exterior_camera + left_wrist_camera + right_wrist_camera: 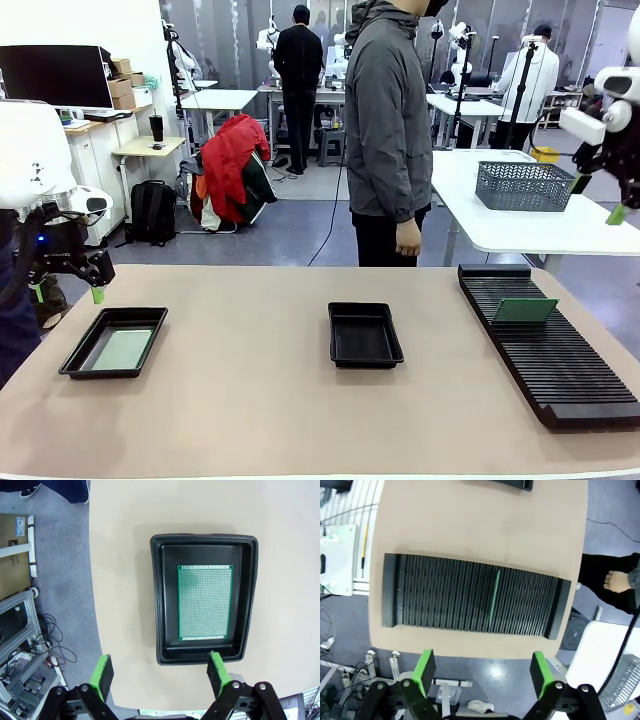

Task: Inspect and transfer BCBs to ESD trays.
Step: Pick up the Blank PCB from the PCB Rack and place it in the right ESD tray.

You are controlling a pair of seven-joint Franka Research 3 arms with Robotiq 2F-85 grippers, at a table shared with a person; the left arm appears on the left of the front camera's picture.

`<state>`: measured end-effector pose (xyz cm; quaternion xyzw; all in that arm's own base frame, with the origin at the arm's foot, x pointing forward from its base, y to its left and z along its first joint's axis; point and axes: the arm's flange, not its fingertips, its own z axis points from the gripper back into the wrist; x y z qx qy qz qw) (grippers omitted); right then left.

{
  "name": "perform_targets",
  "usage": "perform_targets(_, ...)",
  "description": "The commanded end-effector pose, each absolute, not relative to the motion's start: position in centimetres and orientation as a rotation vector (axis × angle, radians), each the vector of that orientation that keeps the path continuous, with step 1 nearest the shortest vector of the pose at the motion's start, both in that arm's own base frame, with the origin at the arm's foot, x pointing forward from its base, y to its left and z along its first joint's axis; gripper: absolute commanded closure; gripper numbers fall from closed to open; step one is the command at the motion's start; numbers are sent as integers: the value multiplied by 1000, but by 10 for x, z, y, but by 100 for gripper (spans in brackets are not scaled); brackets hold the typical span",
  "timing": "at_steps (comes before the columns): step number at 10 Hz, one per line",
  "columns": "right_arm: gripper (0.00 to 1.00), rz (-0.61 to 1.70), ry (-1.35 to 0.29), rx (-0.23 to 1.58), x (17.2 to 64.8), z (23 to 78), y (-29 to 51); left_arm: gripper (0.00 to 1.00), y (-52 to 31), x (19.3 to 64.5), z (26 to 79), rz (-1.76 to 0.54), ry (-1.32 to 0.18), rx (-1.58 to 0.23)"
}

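Observation:
One BCB (122,350) lies flat in the left ESD tray (75,358). From above, that green BCB (205,602) sits inside the black tray (155,600), and my left gripper (160,675) hovers open over the tray's near rim. In the front view the left gripper (68,292) hangs above the table's left edge. The middle ESD tray (364,334) holds nothing. Another BCB (525,310) stands upright in the slotted rack (560,370), edge-on as a thin green line (495,600). My right gripper (482,672) is open, high above the rack (445,595), at upper right (598,198).
A person (390,120) stands at the far side of the table, hand (408,238) hanging down. A white table with a grey mesh basket (523,186) stands behind at the right. Bare tabletop lies between the trays and the rack.

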<state>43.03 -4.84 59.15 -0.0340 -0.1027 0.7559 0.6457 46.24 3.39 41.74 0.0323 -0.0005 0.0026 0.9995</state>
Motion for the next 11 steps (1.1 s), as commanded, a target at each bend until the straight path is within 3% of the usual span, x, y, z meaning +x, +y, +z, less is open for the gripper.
perform_targets(1, 0, 1740, -272, -119, 423, 560, -50, 0, 35, 463, 417, 7, 0, 65)
perform_targets(11, 0, 1693, -290, -119, 451, 429, -42, 0, 35, 463, 417, 7, 0, 65)
